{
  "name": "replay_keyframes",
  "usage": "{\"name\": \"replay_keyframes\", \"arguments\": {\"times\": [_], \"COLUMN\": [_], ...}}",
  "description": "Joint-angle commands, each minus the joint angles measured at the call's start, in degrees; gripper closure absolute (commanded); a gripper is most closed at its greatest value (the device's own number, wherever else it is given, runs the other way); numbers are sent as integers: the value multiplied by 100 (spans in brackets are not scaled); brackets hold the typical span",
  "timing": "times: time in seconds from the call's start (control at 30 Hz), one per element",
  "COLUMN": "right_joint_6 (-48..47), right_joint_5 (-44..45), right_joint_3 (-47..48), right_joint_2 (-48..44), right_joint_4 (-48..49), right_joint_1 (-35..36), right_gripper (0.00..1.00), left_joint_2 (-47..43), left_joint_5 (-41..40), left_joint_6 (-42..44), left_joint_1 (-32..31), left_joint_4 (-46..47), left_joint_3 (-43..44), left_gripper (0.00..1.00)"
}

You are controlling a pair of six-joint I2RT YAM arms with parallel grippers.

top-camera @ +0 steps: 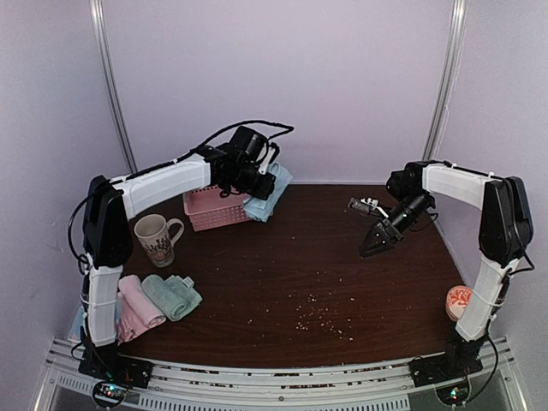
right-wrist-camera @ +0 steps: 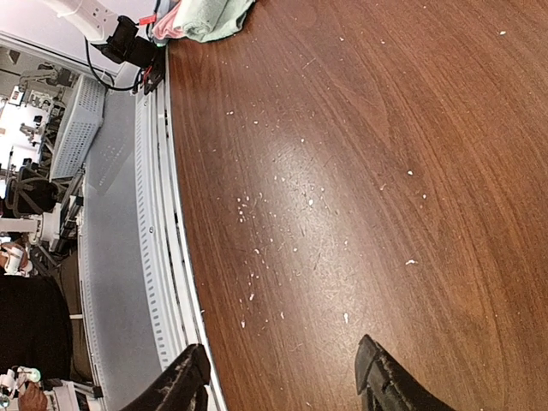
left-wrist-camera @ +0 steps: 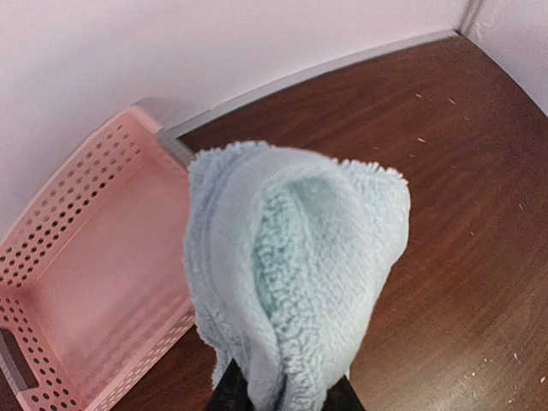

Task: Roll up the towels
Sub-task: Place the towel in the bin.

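Spanning the whole view, the dark wooden table carries a pink perforated basket near the back wall, and everything else is placed from that basket.

The left arm reaches over the basket's top. Its left gripper is clamped on a light blue towel, which hangs bunched at the basket's right end. The wrist view shows the terry cloth pinched between the dark fingers, with the basket's inside bare beside it. Whether the cloth touches the basket's rim I cannot tell.

The right arm stands well to the basket's right, its right gripper tilted down toward the tabletop. Its jaws are spread, with only wood between them.

In front of the basket and slightly left stands a cream mug with a dark pattern. Nearer the camera than the mug lie a rolled sage green towel and a rolled pink towel, side by side and touching.

Far right of the basket, a small round pink-and-white object sits partly hidden by the right arm's lower link. Pale crumbs lie scattered in front of the basket, toward the near rail.
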Motion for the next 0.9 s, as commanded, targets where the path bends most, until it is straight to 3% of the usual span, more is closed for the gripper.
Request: {"name": "replay_keyframes", "arguments": {"times": [0.0,0.17,0.33,0.47,0.87], "right_joint_6": [-268,-307,-314,-317,-331], "right_joint_5": [-212,-235,-292,-303,-330], "right_joint_3": [107,53,-1,-33,-211], "right_joint_2": [136,147,153,185,168], "right_joint_4": [-205,-228,-243,-242,-201], "right_joint_1": [-36,-36,-36,-36,-27], "right_gripper": [41,41,44,44,45], "left_joint_2": [-129,-258,81,363,1070], "left_joint_5": [331,441,62,-346,-493], "left_joint_6": [-1224,-1966,-2902,-3135,-3736], "left_joint_1": [595,1194,1810,2022,2535], "left_joint_4": [166,390,-442,-849,-1384], "left_joint_3": [57,-184,330,682,1228], "left_gripper": [100,100,100,100,100]}}
